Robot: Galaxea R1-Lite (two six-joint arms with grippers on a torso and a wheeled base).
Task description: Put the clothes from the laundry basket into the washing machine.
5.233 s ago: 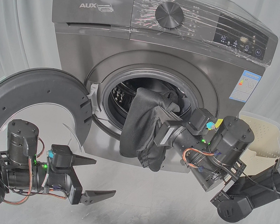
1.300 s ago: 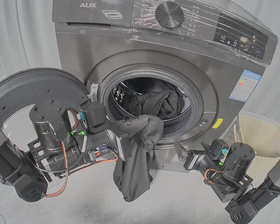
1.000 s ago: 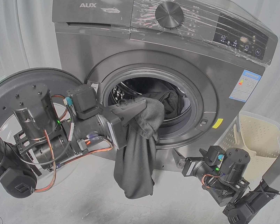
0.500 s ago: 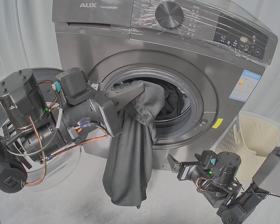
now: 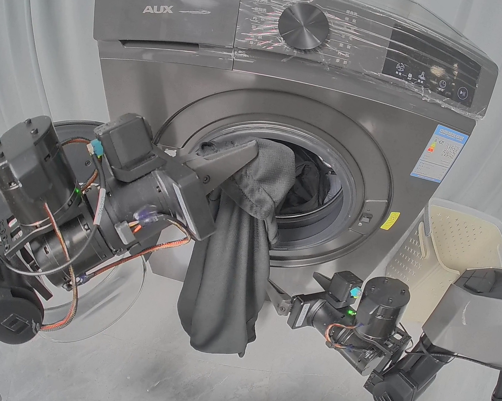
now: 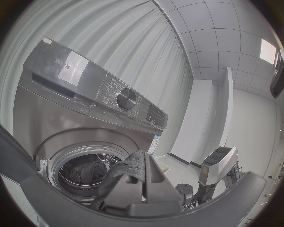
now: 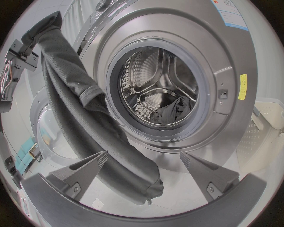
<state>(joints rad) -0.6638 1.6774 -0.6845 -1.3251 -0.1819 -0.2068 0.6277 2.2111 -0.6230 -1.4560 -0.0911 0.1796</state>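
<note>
My left gripper (image 5: 252, 149) is shut on the top of a dark grey garment (image 5: 228, 270), level with the upper left rim of the washing machine's round opening (image 5: 327, 236). The garment hangs down in front of the opening, its lower end free above the floor. In the left wrist view the cloth (image 6: 127, 168) is pinched between the fingers of the left gripper (image 6: 144, 161). More dark clothes (image 7: 173, 110) lie inside the drum. My right gripper (image 7: 143, 155) is open and holds nothing, low in front of the machine beside the garment's (image 7: 88, 124) hanging end.
The machine's door (image 5: 114, 295) stands swung open to the left, behind my left arm. A cream laundry basket (image 5: 457, 258) stands on the floor to the right of the machine. Grey floor (image 5: 230, 397) lies open in front.
My left gripper has lifted the garment from the opening's lower lip up to its upper left rim. My right arm has sunk lower and shifted left, toward the garment's hanging end.
</note>
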